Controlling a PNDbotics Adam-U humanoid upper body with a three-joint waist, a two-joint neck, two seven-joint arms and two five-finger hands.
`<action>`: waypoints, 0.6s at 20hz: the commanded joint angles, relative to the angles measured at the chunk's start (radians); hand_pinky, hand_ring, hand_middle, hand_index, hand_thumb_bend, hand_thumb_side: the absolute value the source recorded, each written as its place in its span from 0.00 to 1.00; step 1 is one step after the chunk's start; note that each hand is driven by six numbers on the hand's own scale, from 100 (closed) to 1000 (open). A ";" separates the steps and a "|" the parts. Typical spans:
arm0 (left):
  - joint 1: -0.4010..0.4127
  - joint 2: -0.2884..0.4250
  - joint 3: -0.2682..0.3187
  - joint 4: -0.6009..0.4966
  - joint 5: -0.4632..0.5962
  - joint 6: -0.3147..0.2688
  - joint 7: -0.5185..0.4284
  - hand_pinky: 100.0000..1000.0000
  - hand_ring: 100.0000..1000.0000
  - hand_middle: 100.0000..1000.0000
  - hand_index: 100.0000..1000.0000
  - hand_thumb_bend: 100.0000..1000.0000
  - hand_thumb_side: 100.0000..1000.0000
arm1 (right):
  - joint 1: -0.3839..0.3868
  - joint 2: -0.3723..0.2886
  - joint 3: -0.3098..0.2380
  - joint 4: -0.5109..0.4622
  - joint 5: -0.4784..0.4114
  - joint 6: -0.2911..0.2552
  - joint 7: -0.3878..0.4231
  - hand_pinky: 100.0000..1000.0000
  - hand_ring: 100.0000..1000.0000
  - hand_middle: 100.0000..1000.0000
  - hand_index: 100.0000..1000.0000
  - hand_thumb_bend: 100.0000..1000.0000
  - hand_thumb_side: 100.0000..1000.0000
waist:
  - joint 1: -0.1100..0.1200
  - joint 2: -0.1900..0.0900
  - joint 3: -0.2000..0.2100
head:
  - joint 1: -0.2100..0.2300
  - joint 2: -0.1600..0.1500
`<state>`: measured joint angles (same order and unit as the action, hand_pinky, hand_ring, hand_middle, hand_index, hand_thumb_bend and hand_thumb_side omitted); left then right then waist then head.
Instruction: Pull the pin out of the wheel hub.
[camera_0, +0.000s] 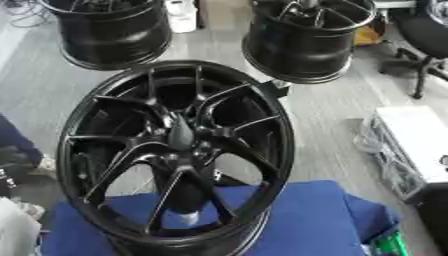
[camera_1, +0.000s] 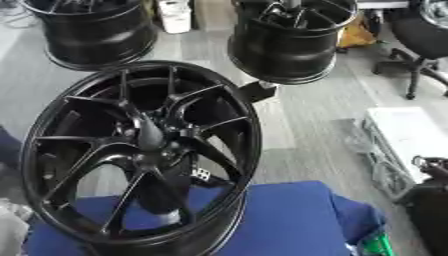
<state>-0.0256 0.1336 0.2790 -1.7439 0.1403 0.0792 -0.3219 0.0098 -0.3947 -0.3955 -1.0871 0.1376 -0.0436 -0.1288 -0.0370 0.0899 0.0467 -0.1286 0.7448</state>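
Stereo head pair looking steeply down, close over the wheel hub (camera_0: 179, 150), both sharing floor beyond.

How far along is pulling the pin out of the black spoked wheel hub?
The dark cone-shaped pin seems seated at the centre of the black spoked wheel hub, which leans on a blue cushion. No hand touches it; a dark shape at the right edge may be the right hand. Pulling the pin out is left.
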 joint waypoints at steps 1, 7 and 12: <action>-0.008 0.019 -0.012 -0.011 0.007 -0.002 -0.016 0.62 0.62 0.59 0.71 0.52 0.68 | -0.003 0.062 0.079 -0.172 -0.047 -0.106 -0.280 0.70 0.65 0.68 0.87 0.00 0.45 | 0.001 -0.008 0.010 | -0.017 0.003; -0.013 0.012 -0.021 -0.011 0.009 -0.004 -0.027 0.62 0.62 0.59 0.71 0.52 0.68 | -0.026 0.166 0.243 -0.385 -0.063 -0.227 -0.236 0.68 0.62 0.64 0.85 0.00 0.51 | 0.009 -0.007 0.018 | -0.012 0.000; -0.016 0.010 -0.030 -0.013 0.012 -0.007 -0.040 0.62 0.62 0.60 0.72 0.52 0.68 | -0.030 0.196 0.362 -0.471 -0.142 -0.288 -0.132 0.67 0.61 0.63 0.85 0.00 0.55 | 0.012 -0.004 0.026 | -0.007 -0.001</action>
